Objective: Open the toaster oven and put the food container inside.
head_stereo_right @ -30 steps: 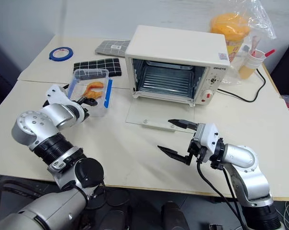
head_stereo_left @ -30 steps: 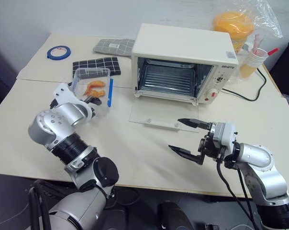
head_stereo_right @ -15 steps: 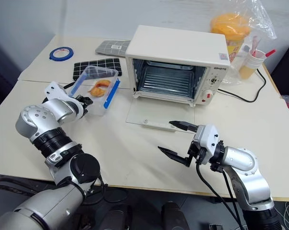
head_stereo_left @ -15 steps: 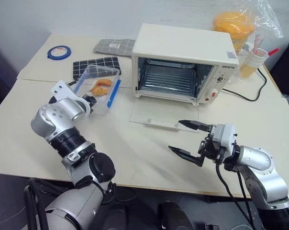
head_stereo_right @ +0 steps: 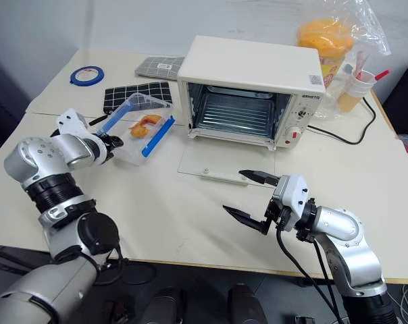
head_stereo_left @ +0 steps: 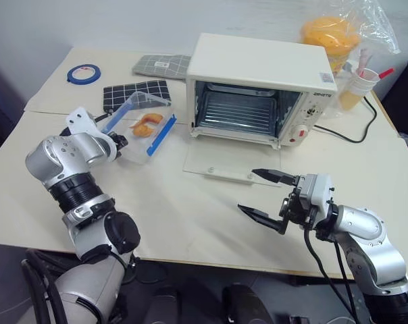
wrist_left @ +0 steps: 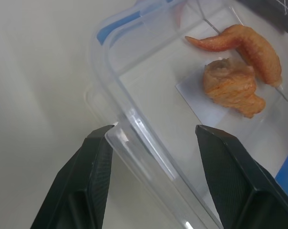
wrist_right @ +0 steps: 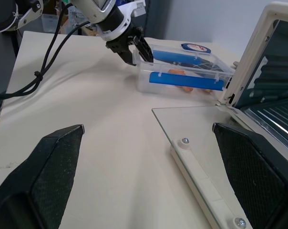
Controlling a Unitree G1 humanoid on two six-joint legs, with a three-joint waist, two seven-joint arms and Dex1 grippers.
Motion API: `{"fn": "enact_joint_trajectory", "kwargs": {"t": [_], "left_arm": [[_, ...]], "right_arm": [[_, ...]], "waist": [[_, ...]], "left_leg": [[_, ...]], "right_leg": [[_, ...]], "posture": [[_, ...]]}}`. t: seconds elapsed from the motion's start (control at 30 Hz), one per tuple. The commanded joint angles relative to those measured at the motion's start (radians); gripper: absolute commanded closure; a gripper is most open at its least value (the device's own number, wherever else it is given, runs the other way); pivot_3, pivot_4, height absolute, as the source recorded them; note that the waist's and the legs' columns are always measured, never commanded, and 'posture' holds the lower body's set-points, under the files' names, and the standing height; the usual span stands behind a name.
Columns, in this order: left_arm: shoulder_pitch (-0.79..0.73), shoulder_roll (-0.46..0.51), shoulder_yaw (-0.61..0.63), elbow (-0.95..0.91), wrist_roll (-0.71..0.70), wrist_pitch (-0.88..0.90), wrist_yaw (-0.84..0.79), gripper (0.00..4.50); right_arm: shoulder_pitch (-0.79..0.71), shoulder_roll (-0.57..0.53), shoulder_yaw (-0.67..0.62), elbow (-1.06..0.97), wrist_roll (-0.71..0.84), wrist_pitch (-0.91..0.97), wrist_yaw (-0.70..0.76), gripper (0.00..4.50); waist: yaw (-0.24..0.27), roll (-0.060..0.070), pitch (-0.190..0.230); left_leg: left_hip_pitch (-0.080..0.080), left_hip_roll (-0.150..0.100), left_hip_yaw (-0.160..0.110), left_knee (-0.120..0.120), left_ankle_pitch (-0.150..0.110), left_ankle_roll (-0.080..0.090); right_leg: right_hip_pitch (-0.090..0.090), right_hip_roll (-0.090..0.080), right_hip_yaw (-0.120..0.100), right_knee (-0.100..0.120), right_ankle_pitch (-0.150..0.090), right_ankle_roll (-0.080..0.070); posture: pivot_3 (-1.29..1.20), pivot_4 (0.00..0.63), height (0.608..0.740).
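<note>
Since the earlier frames, the left gripper (head_stereo_left: 116, 143) has shifted toward the table's left side and the food container (head_stereo_left: 141, 127) has turned with it, now lying askew, its long axis running diagonally toward the toaster oven (head_stereo_left: 258, 88). The right gripper (head_stereo_left: 265, 196) has kept its place.

Left gripper: its two black fingers (wrist_left: 94, 176) straddle the near end wall of the food container, one finger outside the clear wall and one inside the box, still part open around that wall. Orange food pieces (wrist_left: 239, 71) lie on the container floor beyond the fingers. Blue side clips (head_stereo_right: 157, 135) run along both long sides.

Food container: on the table (head_stereo_left: 190, 216), left of the toaster oven and just beside its front left corner, outside the oven. A black grid-patterned mat (head_stereo_left: 135, 92) lies just behind it.

Toaster oven: glass door (head_stereo_left: 224, 162) folded down flat on the table, cavity open, wire rack (head_stereo_left: 236, 108) visible inside; a red dial (head_stereo_left: 301, 132) sits on the right panel.

Right gripper: jaws spread wide and empty, hovering over the table in front of the lowered door, well apart from the container.

Background: a blue tape roll (head_stereo_left: 82, 73) at the far left corner, a grey patterned mat (head_stereo_left: 161, 65) to the left of the oven, a plastic bag with orange contents (head_stereo_left: 339, 34) and a cup (head_stereo_left: 358, 84) at the far right, with a black cable (head_stereo_left: 346, 135) beside the oven.
</note>
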Motion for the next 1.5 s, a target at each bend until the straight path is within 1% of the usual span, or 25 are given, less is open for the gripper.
{"fn": "enact_joint_trajectory", "kwargs": {"t": [0.03,0.13,0.23,0.37,0.47,0.53,0.63,0.73,0.8,0.83,0.9,0.97,1.03,1.07,1.13,1.23,1.43,1.5], "left_arm": [[0.007,0.005,-0.033,0.017,0.001,-0.005,-0.014,1.68],[0.002,-0.003,-0.034,0.011,0.0,-0.002,-0.01,1.68],[0.01,-0.002,-0.039,0.003,0.004,0.01,-0.008,2.21],[0.016,0.005,-0.038,-0.02,0.01,0.013,-0.003,3.36],[0.008,0.022,-0.022,-0.041,0.015,0.021,0.004,4.13],[0.007,0.038,-0.019,-0.051,0.019,0.027,0.003,4.47],[0.008,0.077,-0.03,-0.061,0.023,0.039,-0.012,4.49],[0.025,0.179,-0.092,-0.056,0.028,0.034,-0.063,4.49],[0.043,0.259,-0.157,-0.045,0.024,0.009,-0.121,4.49],[0.043,0.305,-0.181,-0.03,0.015,0.008,-0.157,4.49],[0.054,0.4,-0.271,-0.008,-0.005,-0.013,-0.262,4.49],[0.041,0.446,-0.307,0.015,-0.039,0.028,-0.336,4.49],[0.021,0.506,-0.397,-0.001,-0.111,0.106,-0.459,4.49],[0.006,0.519,-0.43,-0.019,-0.145,0.155,-0.502,4.49],[-0.014,0.531,-0.49,-0.051,-0.185,0.201,-0.557,4.49],[-0.047,0.511,-0.546,-0.065,-0.2,0.211,-0.586,4.49],[-0.092,0.427,-0.661,-0.055,-0.28,0.216,-0.604,4.49],[-0.105,0.39,-0.677,-0.053,-0.291,0.216,-0.599,4.49]], "right_arm": [[-0.006,0.006,0.002,-0.035,0.018,-0.008,0.0,0.0],[-0.003,0.007,0.003,-0.039,0.018,-0.008,-0.003,0.0],[-0.001,0.007,0.005,-0.04,0.017,-0.008,-0.002,0.0],[-0.005,0.006,0.001,-0.034,0.015,-0.011,-0.002,0.0],[-0.007,0.006,-0.001,-0.031,0.013,-0.013,-0.004,0.0],[-0.007,0.006,-0.002,-0.031,0.012,-0.014,-0.005,0.0],[-0.005,0.005,-0.004,-0.03,0.012,-0.015,-0.005,0.0],[-0.008,0.003,-0.006,-0.022,0.013,-0.016,0.0,0.0],[-0.009,0.002,-0.007,-0.018,0.014,-0.018,0.004,0.0],[-0.011,0.001,-0.008,-0.016,0.016,-0.018,0.006,0.0],[-0.014,0.0,-0.01,-0.012,0.018,-0.017,0.01,0.0],[-0.013,-0.003,-0.014,-0.01,0.021,-0.016,0.015,0.0],[-0.003,-0.014,-0.03,-0.014,0.03,-0.009,0.022,0.0],[0.006,-0.023,-0.042,-0.017,0.035,-0.005,0.025,0.0],[0.02,-0.036,-0.065,-0.022,0.044,0.003,0.026,0.0],[0.045,-0.055,-0.105,-0.033,0.054,0.011,0.015,0.0],[0.162,-0.081,-0.245,-0.076,0.064,0.026,-0.037,0.0],[0.203,-0.078,-0.288,-0.099,0.07,0.028,-0.058,0.0]], "waist": [[0.001,0.0,0.0],[0.002,0.0,0.0],[0.002,0.0,0.0],[0.001,0.0,0.0],[0.005,0.0,0.0],[0.005,0.0,0.0],[0.0,0.0,0.0],[-0.012,0.0,0.0],[-0.012,0.0,0.0],[-0.01,0.0,0.0],[-0.009,0.0,0.0],[-0.008,0.0,0.0],[-0.001,0.0,0.0],[0.0,0.0,0.0],[0.012,0.0,0.0],[0.017,0.0,0.0],[0.015,0.0,0.0],[0.013,0.0,0.0]], "left_leg": [[0.0,0.0,0.0,0.0,0.0,0.0],[0.0,0.0,0.0,0.0,0.0,0.0],[0.0,0.0,0.0,0.0,0.0,0.0],[0.0,0.0,0.0,0.0,0.0,0.0],[0.0,0.0,0.0,0.0,0.0,0.0],[0.0,0.0,0.0,0.0,0.0,0.0],[0.0,0.0,0.0,0.0,0.0,0.0],[0.0,0.001,0.001,0.0,0.0,0.0],[0.0,0.002,0.001,-0.001,0.0,-0.001],[0.0,0.002,0.002,-0.001,0.0,-0.001],[0.0,0.001,0.002,0.0,0.0,-0.001],[0.0,0.001,0.002,0.0,0.0,-0.001],[0.0,0.0,0.001,0.0,0.0,-0.001],[-0.001,0.0,0.0,0.0,0.0,-0.001],[-0.001,-0.001,-0.001,0.0,0.0,0.0],[-0.002,-0.001,-0.001,0.0,0.0,0.001],[-0.003,-0.001,-0.001,0.0,0.0,0.001],[-0.002,-0.001,-0.001,0.0,0.0,0.001]], "right_leg": [[0.0,0.0,0.0,0.0,0.0,0.0],[0.0,0.0,0.0,0.0,0.0,0.0],[0.0,0.0,0.0,0.0,0.0,0.0],[0.0,0.0,0.0,0.0,0.0,0.0],[0.0,0.0,0.0,0.0,0.0,0.0],[0.0,0.0,0.0,0.001,0.0,0.0],[-0.001,0.0,0.0,0.001,0.0,0.0],[-0.002,0.001,0.0,0.002,0.0,0.0],[-0.003,0.001,0.0,0.006,0.0,0.0],[-0.004,0.001,-0.001,0.006,0.0,0.0],[-0.004,0.0,-0.002,0.005,0.0,0.0],[-0.004,0.0,-0.002,0.005,0.0,0.0],[-0.003,-0.001,-0.003,0.004,0.0,0.0],[-0.002,-0.001,-0.004,0.004,0.0,0.0],[-0.001,-0.002,-0.005,0.004,0.0,0.0],[-0.001,-0.002,-0.005,0.004,0.0,0.0],[-0.001,-0.002,-0.005,0.004,0.0,0.0],[-0.001,-0.001,-0.004,0.004,0.0,0.0]], "posture": [[0.0,0.15,0.74],[0.0,0.15,0.74],[0.0,0.15,0.74],[0.0,0.15,0.74],[0.0,0.15,0.74],[0.0,0.15,0.74],[0.0,0.15,0.74],[0.0,0.15,0.74],[0.0,0.15,0.74],[0.0,0.15,0.74],[0.0,0.15,0.74],[0.0,0.15,0.74],[0.0,0.15,0.74],[0.0,0.15,0.74],[0.0,0.15,0.74],[0.0,0.15,0.74],[0.0,0.15,0.74],[0.0,0.15,0.74]]}}
